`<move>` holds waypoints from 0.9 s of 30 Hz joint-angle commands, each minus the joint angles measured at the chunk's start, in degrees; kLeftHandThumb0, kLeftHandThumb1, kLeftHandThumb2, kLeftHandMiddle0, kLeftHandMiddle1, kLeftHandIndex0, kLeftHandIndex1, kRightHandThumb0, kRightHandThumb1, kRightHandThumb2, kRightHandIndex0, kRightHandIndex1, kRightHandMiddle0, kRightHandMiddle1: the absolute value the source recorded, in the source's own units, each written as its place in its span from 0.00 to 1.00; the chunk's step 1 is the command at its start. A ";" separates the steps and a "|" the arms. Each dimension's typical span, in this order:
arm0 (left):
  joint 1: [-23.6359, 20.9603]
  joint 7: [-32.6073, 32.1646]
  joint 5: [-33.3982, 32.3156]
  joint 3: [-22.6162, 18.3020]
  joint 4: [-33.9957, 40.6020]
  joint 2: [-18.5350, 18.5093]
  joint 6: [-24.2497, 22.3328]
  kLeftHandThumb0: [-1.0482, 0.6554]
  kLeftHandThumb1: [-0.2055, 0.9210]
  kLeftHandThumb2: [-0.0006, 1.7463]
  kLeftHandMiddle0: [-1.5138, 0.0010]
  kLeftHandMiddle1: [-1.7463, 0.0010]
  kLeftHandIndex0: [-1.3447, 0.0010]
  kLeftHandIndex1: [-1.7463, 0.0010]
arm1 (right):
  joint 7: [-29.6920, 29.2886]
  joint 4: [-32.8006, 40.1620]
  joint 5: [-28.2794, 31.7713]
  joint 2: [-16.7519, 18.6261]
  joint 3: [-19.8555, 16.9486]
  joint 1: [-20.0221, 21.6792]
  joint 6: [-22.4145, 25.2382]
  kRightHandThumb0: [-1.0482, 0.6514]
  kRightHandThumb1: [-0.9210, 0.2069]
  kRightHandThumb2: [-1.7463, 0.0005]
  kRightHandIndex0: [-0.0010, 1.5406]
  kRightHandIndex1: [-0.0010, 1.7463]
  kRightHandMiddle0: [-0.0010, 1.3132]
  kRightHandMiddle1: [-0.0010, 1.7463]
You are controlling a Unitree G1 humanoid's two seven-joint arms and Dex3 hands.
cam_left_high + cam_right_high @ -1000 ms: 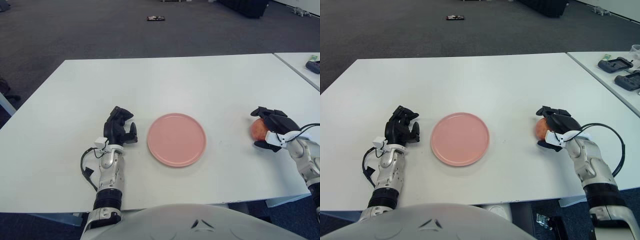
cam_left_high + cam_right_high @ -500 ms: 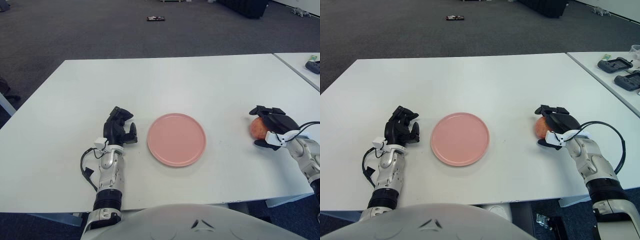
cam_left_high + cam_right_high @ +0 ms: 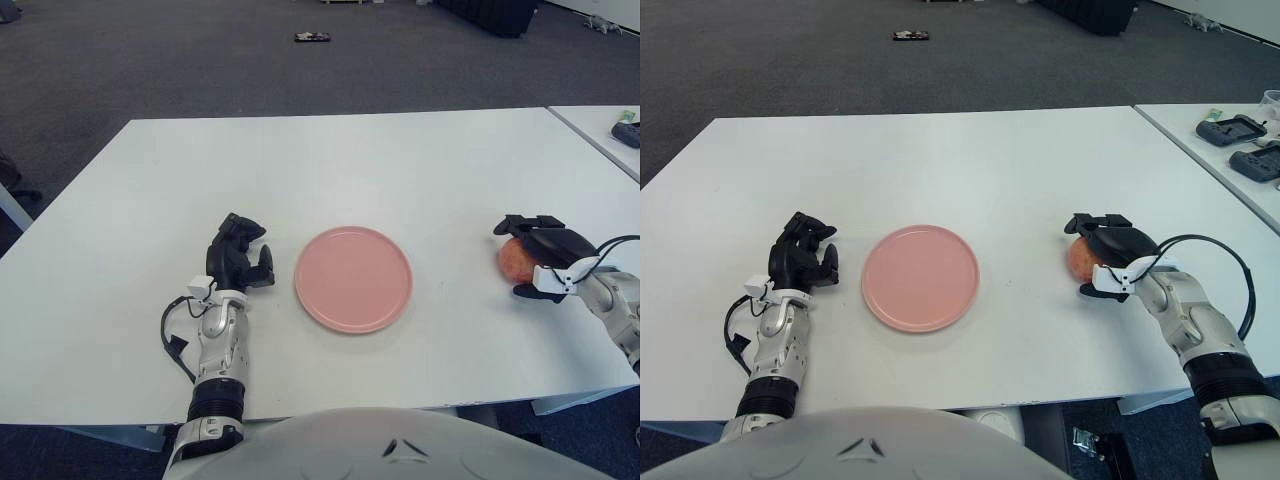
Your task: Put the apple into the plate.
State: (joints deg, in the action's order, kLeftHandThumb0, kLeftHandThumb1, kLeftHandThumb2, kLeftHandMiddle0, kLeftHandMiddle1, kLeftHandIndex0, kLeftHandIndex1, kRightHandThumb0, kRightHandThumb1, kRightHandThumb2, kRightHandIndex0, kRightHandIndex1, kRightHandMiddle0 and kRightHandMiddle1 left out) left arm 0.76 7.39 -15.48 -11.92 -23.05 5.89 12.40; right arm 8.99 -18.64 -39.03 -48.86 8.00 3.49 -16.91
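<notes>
Just apple (image 3: 1079, 259) under right hand (image 3: 1110, 255)

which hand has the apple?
The right hand, at the table's right side, fingers still open around the apple. The left hand sits left of the pink plate, holding nothing.

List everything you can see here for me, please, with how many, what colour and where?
Plate: one, pink, nothing on it, middle of the near table.
Apple: one, red and yellow, right of the plate, under the right hand's fingers.
Near table: one, white, holds the plate and apple.
Second table: one, white, far right.
Dark devices: two, on the second table.
Small dark item: one, on the grey carpet beyond the tables; too small to tell what it is.
Left robot hand: one, black, just left of the plate, fingers curled, holding nothing.
Right robot hand: one, black, fingers still open around the apple.
</notes>
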 commanded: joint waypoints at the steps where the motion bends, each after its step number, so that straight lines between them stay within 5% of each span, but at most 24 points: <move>1: 2.55 -0.52 -0.81 -0.65 -2.40 0.71 -1.51 0.61 0.11 1.00 0.38 0.00 0.47 0.06 | 2.31 0.13 -0.24 -0.82 1.78 -1.22 -0.39 0.30 0.66 0.33 0.00 0.33 0.00 0.65; 4: 2.58 -0.48 -0.78 -0.77 -2.40 0.79 -1.37 0.61 0.11 1.00 0.38 0.00 0.47 0.06 | 2.47 0.34 -0.33 -1.25 2.08 -1.20 -0.66 0.30 0.67 0.33 0.00 0.42 0.00 0.70; 7: 2.64 -0.65 -0.54 -0.83 -2.31 0.84 -1.41 0.61 0.11 1.00 0.38 0.00 0.47 0.06 | 2.28 0.30 -0.41 -1.64 2.25 -1.04 -0.99 0.29 0.69 0.30 0.00 0.73 0.01 0.87; 9: 2.65 -0.81 -0.47 -0.92 -2.21 0.87 -1.55 0.61 0.11 1.00 0.38 0.00 0.47 0.06 | 2.12 0.15 -0.30 -1.88 2.30 -0.84 -1.40 0.29 0.69 0.29 0.00 0.86 0.01 0.93; 11: 2.66 -1.00 -0.43 -1.00 -2.11 0.94 -1.68 0.61 0.11 1.00 0.38 0.00 0.47 0.06 | 2.00 -0.05 -0.06 -2.10 2.30 -0.67 -1.97 0.29 0.68 0.30 0.10 0.93 0.10 0.97; 18: 2.71 -1.38 0.02 -1.01 -2.02 0.88 -1.53 0.61 0.11 1.00 0.38 0.00 0.47 0.06 | 3.72 -0.21 1.94 -2.56 1.82 -0.42 -3.56 0.33 0.56 0.26 0.37 1.00 0.42 1.00; 27: 2.66 -1.44 0.10 -0.96 -1.97 0.59 -1.74 0.61 0.11 1.00 0.38 0.00 0.47 0.06 | 6.08 8.48 -0.07 -4.77 0.68 -1.12 -1.95 0.31 0.61 0.20 0.63 1.00 0.51 1.00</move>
State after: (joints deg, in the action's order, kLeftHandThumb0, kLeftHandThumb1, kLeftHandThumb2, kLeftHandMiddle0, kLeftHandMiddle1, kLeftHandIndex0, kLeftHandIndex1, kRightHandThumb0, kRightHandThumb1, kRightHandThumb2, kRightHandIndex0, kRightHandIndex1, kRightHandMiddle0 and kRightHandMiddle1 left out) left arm 0.89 6.74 -15.32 -12.54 -22.73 6.31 12.41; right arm 14.87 -13.35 -38.04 -52.21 9.02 2.80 -18.98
